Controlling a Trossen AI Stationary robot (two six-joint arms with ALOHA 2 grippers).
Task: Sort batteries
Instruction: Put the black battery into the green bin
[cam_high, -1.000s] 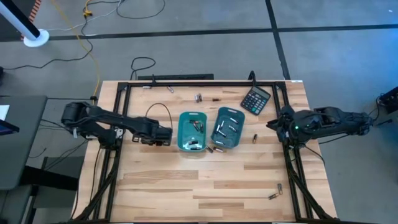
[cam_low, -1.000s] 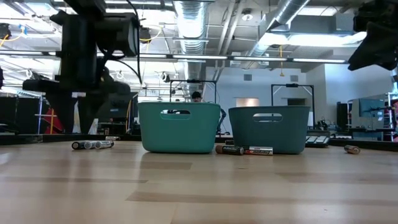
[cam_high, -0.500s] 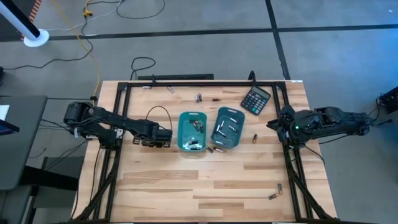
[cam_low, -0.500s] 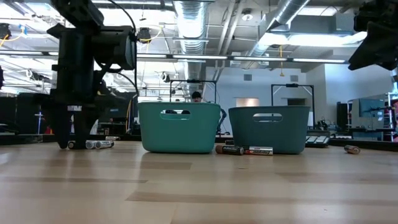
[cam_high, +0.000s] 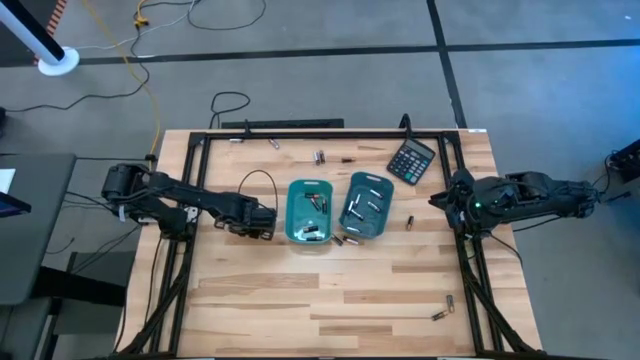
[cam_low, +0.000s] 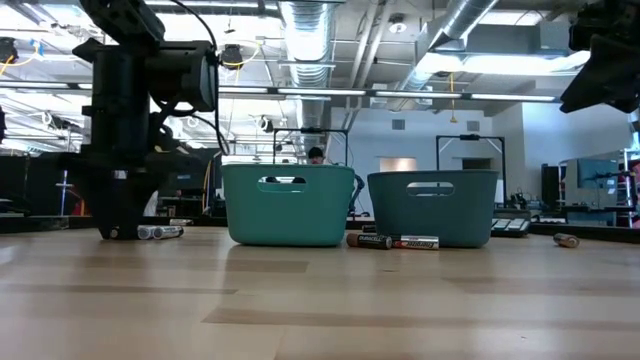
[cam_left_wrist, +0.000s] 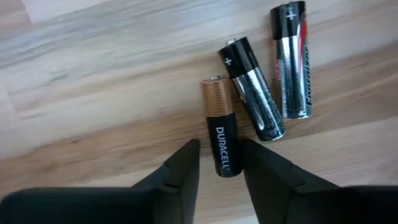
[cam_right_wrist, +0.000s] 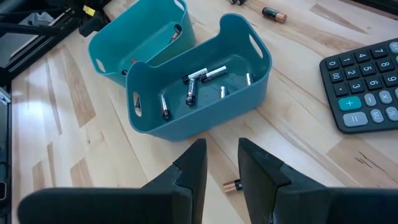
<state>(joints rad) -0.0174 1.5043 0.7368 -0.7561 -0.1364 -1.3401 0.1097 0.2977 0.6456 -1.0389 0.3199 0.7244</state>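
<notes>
- High view: the left gripper (cam_high: 268, 222) is seen low over the table (cam_high: 330, 300), just left of the left teal tray (cam_high: 291, 212); the right gripper (cam_high: 447, 200) is parked near the right edge, right of the right teal tray (cam_high: 347, 222), with the calculator (cam_high: 411, 161) beyond it. Loose batteries are scattered at the far side (cam_high: 320, 157) and the near right corner (cam_high: 444, 308)
- Low view: the left gripper (cam_low: 117, 228) is planted on the wood, a cluster of cells (cam_low: 160, 232) lying flat just beside it; two more cells (cam_low: 398, 242) rest between the trays
- Left wrist view: the copper-topped battery (cam_left_wrist: 219, 126) lies flat between the part-open fingers (cam_left_wrist: 184, 165), which straddle its black end, not yet pinched. Its long axis runs straight out from the gripper, copper end pointing away. Two silver batteries (cam_left_wrist: 256, 92) (cam_left_wrist: 291, 59) lie just beside it, the nearer one apparently touching. It is judged light, rigid, smooth and prone to rolling, so it is best taken across the barrel at mid-length
- Right wrist view: the right gripper (cam_right_wrist: 222, 163) is held partly open and empty above one stray cell (cam_right_wrist: 232, 185); several batteries (cam_right_wrist: 193, 88) lie inside the right tray at mixed angles
</notes>
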